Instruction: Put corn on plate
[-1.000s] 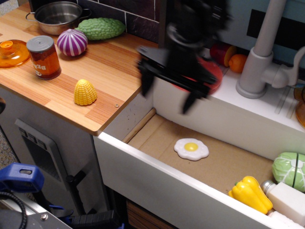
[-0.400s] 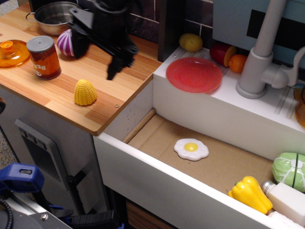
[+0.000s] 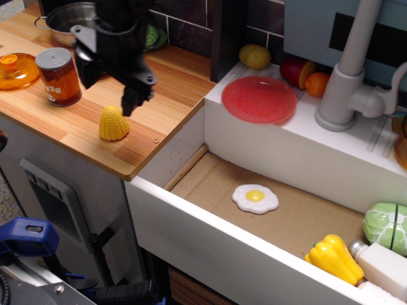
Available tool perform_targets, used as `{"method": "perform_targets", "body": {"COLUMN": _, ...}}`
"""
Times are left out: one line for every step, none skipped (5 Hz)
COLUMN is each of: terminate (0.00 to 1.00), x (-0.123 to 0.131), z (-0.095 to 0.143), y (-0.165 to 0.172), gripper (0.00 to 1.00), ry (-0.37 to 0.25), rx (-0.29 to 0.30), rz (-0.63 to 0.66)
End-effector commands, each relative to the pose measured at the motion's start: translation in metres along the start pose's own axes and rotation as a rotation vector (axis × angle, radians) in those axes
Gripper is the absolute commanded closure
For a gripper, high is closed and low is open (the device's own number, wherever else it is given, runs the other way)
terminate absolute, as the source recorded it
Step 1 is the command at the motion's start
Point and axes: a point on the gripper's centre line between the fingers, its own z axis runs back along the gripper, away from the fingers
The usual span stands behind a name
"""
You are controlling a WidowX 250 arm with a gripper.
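The corn (image 3: 113, 123) is a small yellow ribbed dome standing on the wooden counter (image 3: 76, 130) near its front edge. The red translucent plate (image 3: 259, 99) lies flat on the white ledge behind the sink, to the right of the corn. My black gripper (image 3: 108, 89) hangs just above and behind the corn, fingers spread apart and pointing down, holding nothing. Its right fingertip (image 3: 129, 105) is close to the corn's top. The gripper hides part of the counter behind it.
A brown can (image 3: 58, 76) and an orange lid (image 3: 15, 70) stand left of the corn; a steel pot (image 3: 71, 19) is behind. The sink (image 3: 210, 235) holds a fried egg (image 3: 255, 198), yellow pepper (image 3: 334, 258) and cabbage (image 3: 386, 227). A potato (image 3: 254, 56) and faucet (image 3: 346, 82) flank the plate.
My gripper has swept left from over the plate, across the counter, and has come down just above the corn. The plate is uncovered now. The corn has not moved.
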Motion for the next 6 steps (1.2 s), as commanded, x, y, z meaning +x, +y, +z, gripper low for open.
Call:
{"method": "perform_targets", "body": {"terminate": 0.0, "x": 0.008, "z": -0.01, "y": 0.01, "gripper": 0.0, "ry": -0.06, "rx": -0.021, "rz": -0.016}}
{"method": "perform_targets", "body": {"terminate": 0.0, "x": 0.011, "z": -0.017, "y": 0.011, "gripper": 0.0, "ry": -0.073, "rx": -0.033, "rz": -0.026}}
{"method": "perform_targets", "body": {"terminate": 0.0, "x": 0.01, "z": -0.024, "y": 0.012, "gripper": 0.0, "ry": -0.076, "rx": -0.044, "rz": -0.025}}
{"method": "perform_targets", "body": {"terminate": 0.0, "x": 0.006, "z": -0.035, "y": 0.011, "gripper": 0.0, "ry": -0.089, "rx": -0.061, "rz": -0.019}}
{"method": "perform_targets", "body": {"terminate": 0.0, "x": 0.004, "z": -0.046, "y": 0.009, "gripper": 1.0, "ry": -0.097, "rx": -0.085, "rz": -0.005}}
{"method": "perform_targets", "body": {"terminate": 0.0, "x": 0.006, "z": -0.052, "y": 0.006, "gripper": 1.0, "ry": -0.099, "rx": -0.107, "rz": 0.001}}
